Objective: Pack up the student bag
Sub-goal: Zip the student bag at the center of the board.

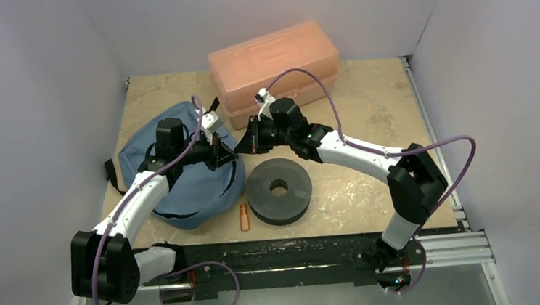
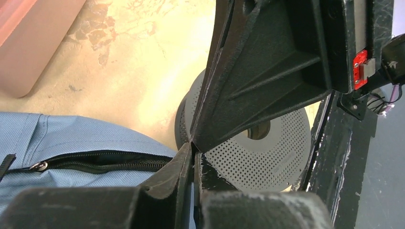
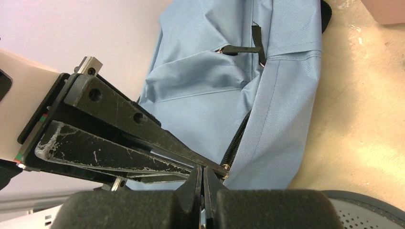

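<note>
I see the bag (image 1: 182, 183) lying left of centre in the top view, zip facing the disc (image 1: 296, 194) just beside it, with the box (image 1: 273, 65) behind. My left gripper (image 2: 192, 158) and right gripper (image 3: 203, 178) meet tip to tip at the bag's right edge by the zip. Both have their fingers pressed together. I cannot tell whether either is pinching fabric.

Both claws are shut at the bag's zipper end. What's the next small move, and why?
Probably ease the two claws apart along the zipper to open it further. The left claw and right claw are shut tip to tip at the edge of the student bag, the zipper looks partly open, and the grey disc and copper piece sit outside.
</note>
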